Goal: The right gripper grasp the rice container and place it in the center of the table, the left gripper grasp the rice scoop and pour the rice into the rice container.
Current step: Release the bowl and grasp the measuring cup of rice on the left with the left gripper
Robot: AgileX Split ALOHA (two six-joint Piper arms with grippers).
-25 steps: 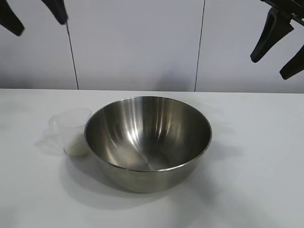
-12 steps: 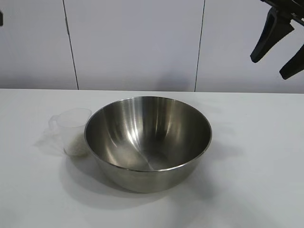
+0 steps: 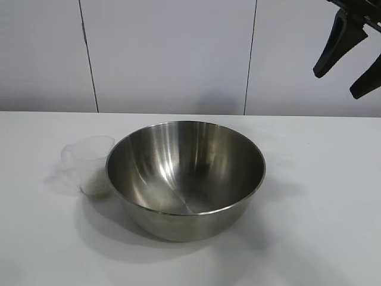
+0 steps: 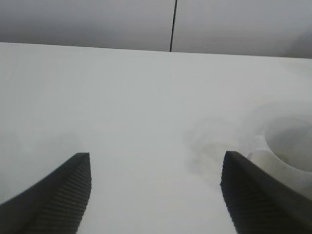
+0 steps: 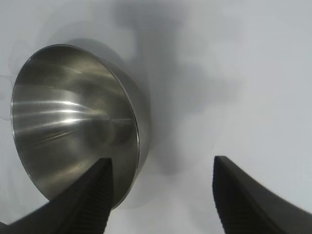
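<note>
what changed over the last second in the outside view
The left claw, whose black fingertips showed at the outside view's top left corner a second ago, has left that view; its wrist camera now shows it open and empty over the table, near the rice scoop. Nothing was grasped or released. The rice container, the scoop with its rice and the open right claw stayed put.

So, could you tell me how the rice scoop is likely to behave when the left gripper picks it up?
The rice scoop looks like thin clear plastic, so probably light and somewhat flexible under squeeze. The rice sits low inside, which should steady it, though tilting would likely spill grains. It stands close beside the rice container, so a nudge may knock it against the steel.
</note>
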